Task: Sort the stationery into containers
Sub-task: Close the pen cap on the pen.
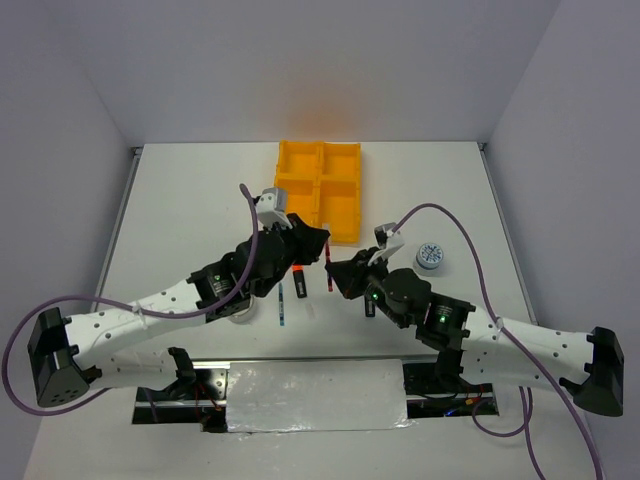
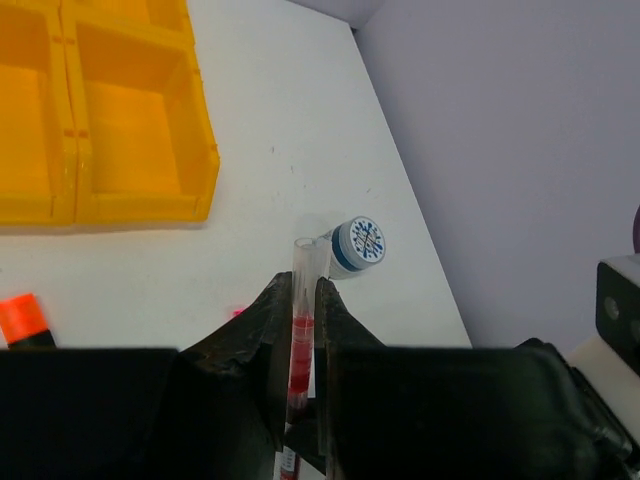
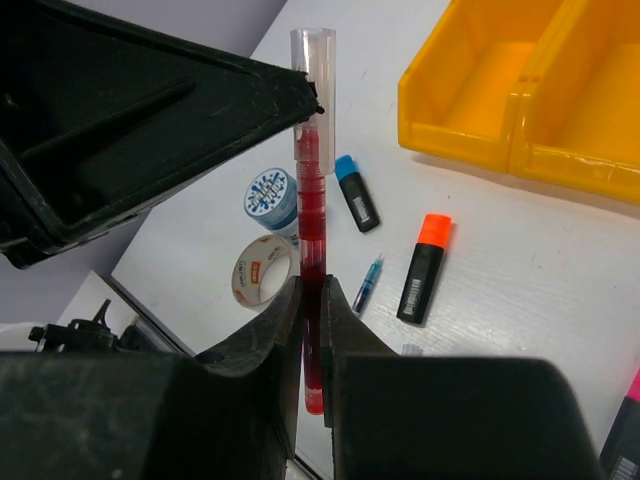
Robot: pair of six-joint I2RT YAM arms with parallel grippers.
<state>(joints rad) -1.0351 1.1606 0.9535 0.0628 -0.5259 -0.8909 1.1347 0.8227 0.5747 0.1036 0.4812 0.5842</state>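
1. Dark red pen (image 1: 328, 272) (image 3: 312, 200) is up off the counter (image 1: 200, 200), mid-counter, just near of the tray (image 1: 318, 186).
2. Long axis runs roughly near-far in the top view. In both wrist views the clear cap end sticks out past the fingertips. Can't tell how steeply it tilts.
3. Left gripper (image 2: 300, 290) fingers are clenched on the pen near the cap. Right gripper (image 3: 312, 295) fingers are clenched on the red barrel. Both grasp it at once.
4. On the counter below and to the left lie the orange-capped highlighter (image 3: 424, 268), blue-capped highlighter (image 3: 356, 193), teal pen (image 3: 368, 283), grey tape ring (image 3: 262, 272) and one blue-white roll (image 3: 272, 198).
5. A second roll (image 1: 431, 256) sits apart on the right.
6. Tray is yellow-orange, 2x2, at far centre.
7. Counter is white and matte, with a foil sheet (image 1: 315, 395) at the near edge between the arm bases.
8. Plain pale walls stand left, far and right.
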